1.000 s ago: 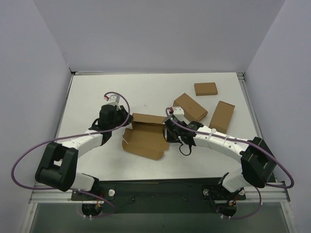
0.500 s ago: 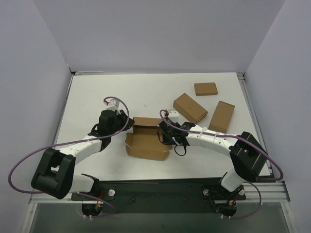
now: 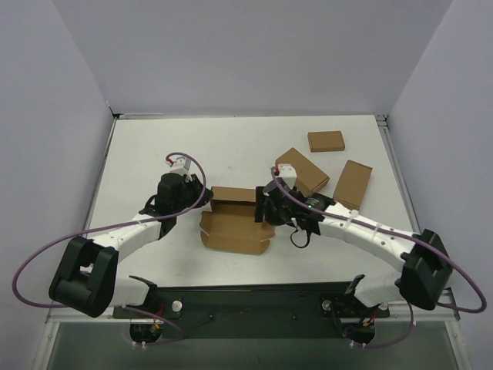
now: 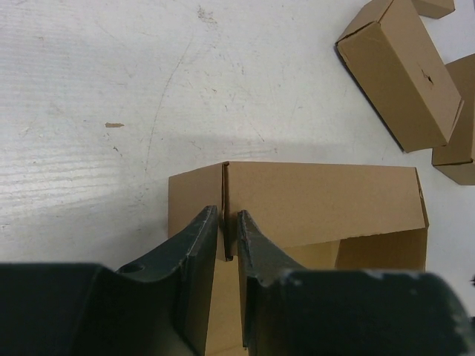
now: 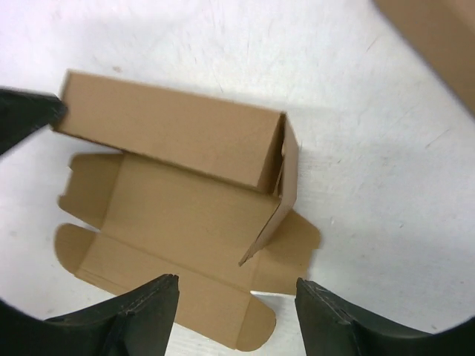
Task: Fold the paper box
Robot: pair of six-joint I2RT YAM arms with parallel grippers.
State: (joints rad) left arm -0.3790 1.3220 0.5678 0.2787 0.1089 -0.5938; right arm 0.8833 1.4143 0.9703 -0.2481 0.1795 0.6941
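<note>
One plain brown cardboard box blank (image 3: pixel 231 230) (partly folded) is lying on the white worktop (image 3: pixel 154 146); three small closed brown cardboard boxes (image 3: pixel 326 141) (image 3: pixel 302 170) (image 3: pixel 352 185) are sitting there.

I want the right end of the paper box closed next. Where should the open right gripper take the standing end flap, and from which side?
Probably its free top edge, from above: the end flap of the paper box stands upright and thin, so the right gripper can pinch across it, one finger inside, one outside. The left gripper holds the box's opposite end.
</note>
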